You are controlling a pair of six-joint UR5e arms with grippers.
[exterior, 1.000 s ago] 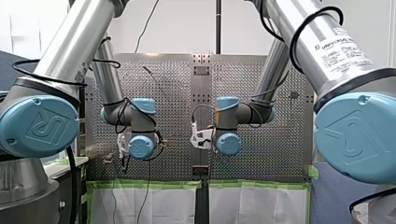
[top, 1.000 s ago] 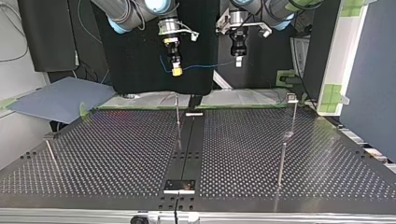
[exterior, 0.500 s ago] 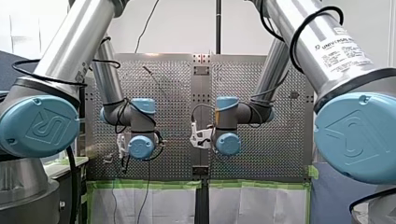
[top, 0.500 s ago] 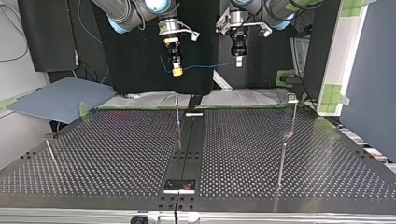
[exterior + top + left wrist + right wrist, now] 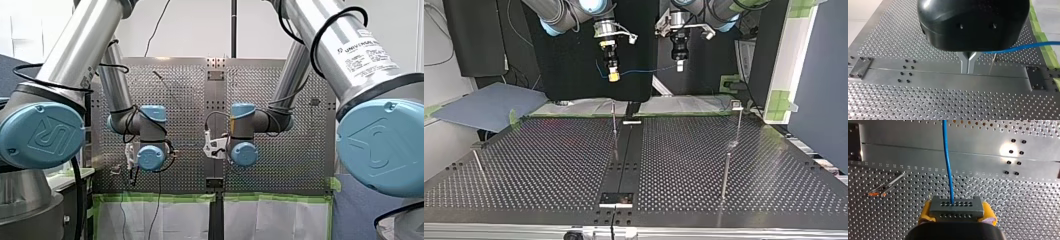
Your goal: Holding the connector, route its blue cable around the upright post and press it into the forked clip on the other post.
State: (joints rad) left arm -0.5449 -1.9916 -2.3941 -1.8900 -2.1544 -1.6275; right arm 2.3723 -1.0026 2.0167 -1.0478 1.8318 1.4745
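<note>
Perforated tabletop [image 5: 549, 160], thin posts [image 5: 614, 120] standing on it. Connector [image 5: 955, 207] is clamped between the right gripper's [image 5: 613, 76] yellow-padded fingers [image 5: 925, 213], well above the tabletop. Blue cable [image 5: 644, 70] spans to the left gripper [image 5: 679, 66], fingers closed, apparently on it. Cable not yet round any post, clip not reached: early stage. Plenty of room below; the posts are the only obstacles.

brushed metal table [image 5: 1023, 202] (shiny centre strip), smooth plastic-coated blue cable [image 5: 948, 170], matt grey connector [image 5: 956, 207].
</note>
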